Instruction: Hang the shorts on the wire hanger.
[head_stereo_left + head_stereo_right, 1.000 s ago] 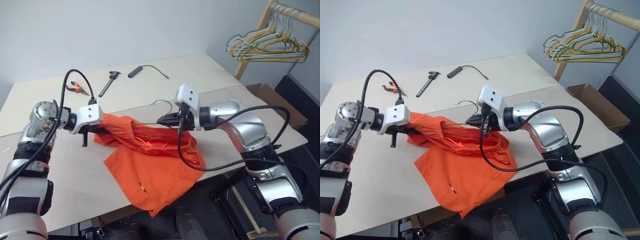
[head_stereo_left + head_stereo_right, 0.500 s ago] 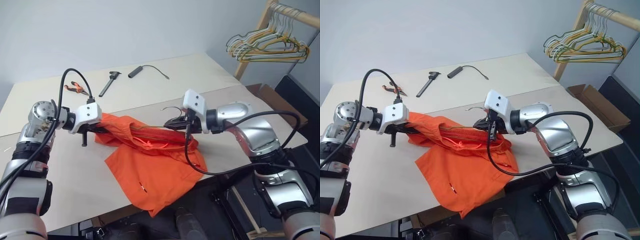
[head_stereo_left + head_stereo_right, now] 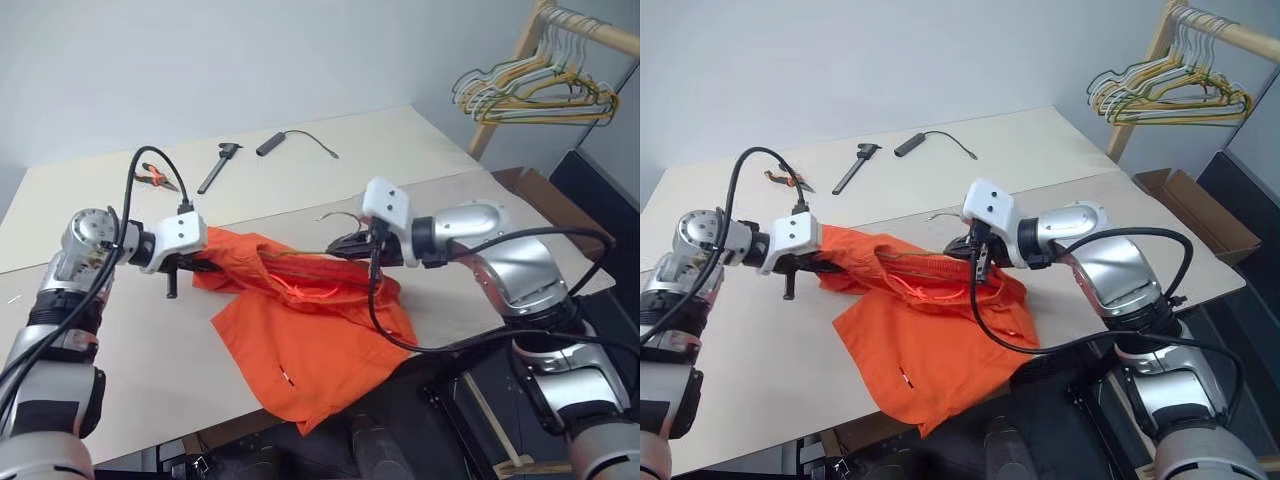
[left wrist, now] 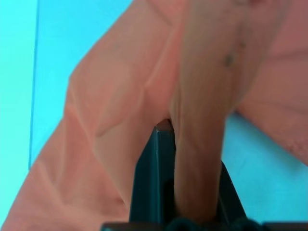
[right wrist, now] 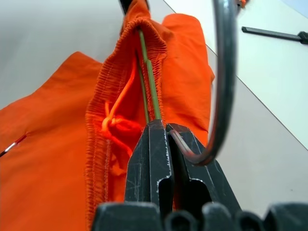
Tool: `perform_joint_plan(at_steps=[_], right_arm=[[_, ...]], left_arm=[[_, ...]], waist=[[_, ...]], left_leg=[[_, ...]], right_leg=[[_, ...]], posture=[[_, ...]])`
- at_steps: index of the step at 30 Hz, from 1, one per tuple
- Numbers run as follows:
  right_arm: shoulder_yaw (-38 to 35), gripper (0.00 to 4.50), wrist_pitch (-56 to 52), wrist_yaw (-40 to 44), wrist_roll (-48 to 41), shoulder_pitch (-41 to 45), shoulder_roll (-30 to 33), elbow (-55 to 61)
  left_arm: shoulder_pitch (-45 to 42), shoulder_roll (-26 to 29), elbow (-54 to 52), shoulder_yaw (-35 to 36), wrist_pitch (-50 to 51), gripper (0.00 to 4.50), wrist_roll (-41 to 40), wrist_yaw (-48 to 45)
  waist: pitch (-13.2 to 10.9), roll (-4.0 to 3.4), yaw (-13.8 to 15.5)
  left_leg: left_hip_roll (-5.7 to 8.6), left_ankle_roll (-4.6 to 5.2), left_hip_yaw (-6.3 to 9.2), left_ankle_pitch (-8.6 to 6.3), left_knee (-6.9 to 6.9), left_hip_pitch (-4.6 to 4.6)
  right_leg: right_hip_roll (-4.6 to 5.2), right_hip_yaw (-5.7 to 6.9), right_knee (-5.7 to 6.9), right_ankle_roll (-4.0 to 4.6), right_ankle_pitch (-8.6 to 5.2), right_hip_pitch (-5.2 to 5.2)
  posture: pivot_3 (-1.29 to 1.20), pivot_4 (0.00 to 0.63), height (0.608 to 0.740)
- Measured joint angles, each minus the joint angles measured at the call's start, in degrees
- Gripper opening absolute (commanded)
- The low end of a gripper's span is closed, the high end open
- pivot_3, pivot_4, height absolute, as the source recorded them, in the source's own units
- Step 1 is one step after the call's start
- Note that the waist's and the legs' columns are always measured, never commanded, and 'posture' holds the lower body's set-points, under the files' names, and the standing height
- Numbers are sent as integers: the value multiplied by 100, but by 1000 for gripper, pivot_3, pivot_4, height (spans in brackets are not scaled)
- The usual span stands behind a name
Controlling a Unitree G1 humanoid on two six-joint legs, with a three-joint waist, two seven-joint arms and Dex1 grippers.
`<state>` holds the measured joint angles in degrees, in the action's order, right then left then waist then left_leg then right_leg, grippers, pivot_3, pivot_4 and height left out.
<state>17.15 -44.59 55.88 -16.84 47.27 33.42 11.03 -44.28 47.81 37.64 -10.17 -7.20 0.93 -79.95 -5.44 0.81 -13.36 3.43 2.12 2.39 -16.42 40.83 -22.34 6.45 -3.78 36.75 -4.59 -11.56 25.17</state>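
Note:
The orange shorts [image 3: 310, 335] lie crumpled on the table [image 3: 130, 380], their lower part drooping over its front edge. My left gripper [image 3: 205, 265] is shut on the left end of the gathered waistband [image 4: 120, 96], holding it a little off the table. My right gripper [image 3: 342, 243] is shut on the wire hanger [image 5: 150, 86] just below its hook [image 5: 224, 72]. From there the thin olive wire [image 3: 300, 252] runs into the open waistband toward the left gripper. The rest of the hanger is hidden inside the fabric.
A bunch of coloured hangers [image 3: 530, 95] hangs on a wooden rack at the back right. Orange-handled pliers [image 3: 155, 177], a black tool [image 3: 218, 165] and a black cylinder with a cable [image 3: 272, 143] lie on the far table. A cardboard box [image 3: 545, 190] sits at the right.
My right elbow has swung outward to the right while its gripper stays on the hanger at about the same spot. The left gripper and the waistband are as before.

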Motion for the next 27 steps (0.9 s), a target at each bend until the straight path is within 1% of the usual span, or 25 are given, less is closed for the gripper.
perform_joint_plan(at_steps=[7, 12, 18, 24, 27], right_arm=[[47, 0, -382, -231, 64, 191, -63, -40], [258, 0, -393, -212, 134, 272, -69, -48], [368, 0, -393, -222, 266, 408, -174, -255], [446, 0, -399, -306, 332, 437, -293, -373], [444, 0, -402, -316, 329, 455, -294, -376]], left_arm=[[133, -11, -310, 10, 27, 31, -93, -79], [150, -75, -340, 17, -5, 31, -122, -4], [286, -83, -631, 38, -18, 31, -306, -101], [508, 33, -837, 26, -24, 31, -299, -209], [574, 220, -819, -19, -193, 694, -91, -223]], waist=[[0, 0, 8], [0, 0, 1], [3, -1, -1], [4, -2, -5], [4, -2, -9]], left_leg=[[1, 0, 1, 0, 0, -2], [1, 0, 0, 0, 0, -1], [1, 0, 1, 0, 0, -1], [1, -1, 1, 0, 0, -1], [0, -1, 1, 0, -2, 0]], right_leg=[[2, 1, -1, 0, 0, 1], [1, 0, 0, 0, 0, 1], [2, 1, 0, 0, 0, 2], [2, 0, 0, 0, 0, 2], [1, 1, 0, 0, 0, 3]], posture=[[-177, 53, 740], [-173, 47, 740], [-174, 47, 740], [-172, 51, 740], [-173, 52, 740]])
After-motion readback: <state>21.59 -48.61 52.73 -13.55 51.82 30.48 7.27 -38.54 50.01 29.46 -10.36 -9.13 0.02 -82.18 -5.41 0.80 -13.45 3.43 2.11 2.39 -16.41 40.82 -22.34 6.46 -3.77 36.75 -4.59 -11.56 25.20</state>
